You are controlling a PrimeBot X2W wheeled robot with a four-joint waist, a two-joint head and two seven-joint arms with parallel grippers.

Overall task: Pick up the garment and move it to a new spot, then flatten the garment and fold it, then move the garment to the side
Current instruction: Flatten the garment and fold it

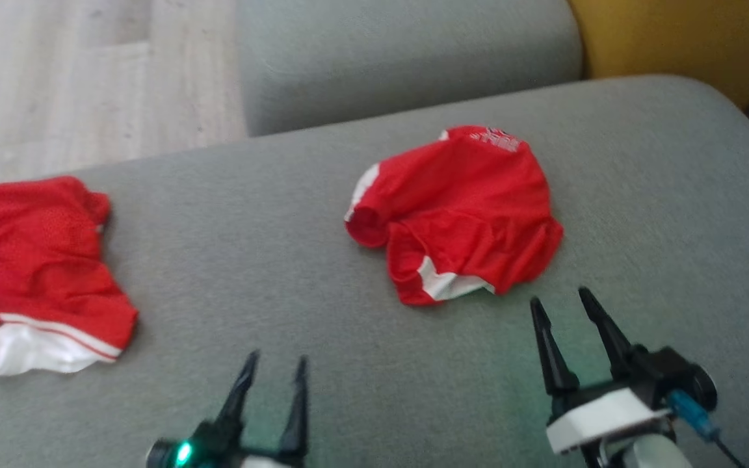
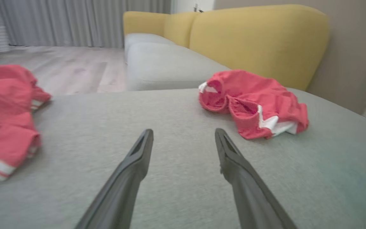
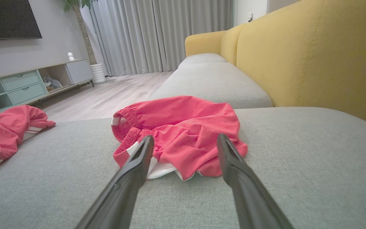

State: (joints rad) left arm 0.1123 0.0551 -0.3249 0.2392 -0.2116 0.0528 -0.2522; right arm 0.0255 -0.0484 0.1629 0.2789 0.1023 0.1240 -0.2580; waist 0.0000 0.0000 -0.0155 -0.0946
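Observation:
A crumpled red garment [image 1: 459, 211] with white trim lies in a heap on the grey sofa seat [image 1: 270, 260], right of centre; I see the same garment [image 3: 183, 133] in the right wrist view and in the left wrist view [image 2: 256, 101]. My right gripper [image 1: 560, 305] stands open just short of its near edge, fingers pointing at it, empty; in the right wrist view the gripper [image 3: 184, 141] frames the heap. My left gripper [image 1: 277, 361] is open and empty over bare cushion at the lower middle, well left of the heap, seen also in its own view [image 2: 183, 135].
A second red garment [image 1: 36, 266] with a white band lies at the seat's left edge. Another grey seat cushion [image 1: 407, 58] lies beyond, with the yellow backrest [image 1: 680, 39] to the right. Wooden floor [image 1: 88, 71] lies past the left edge.

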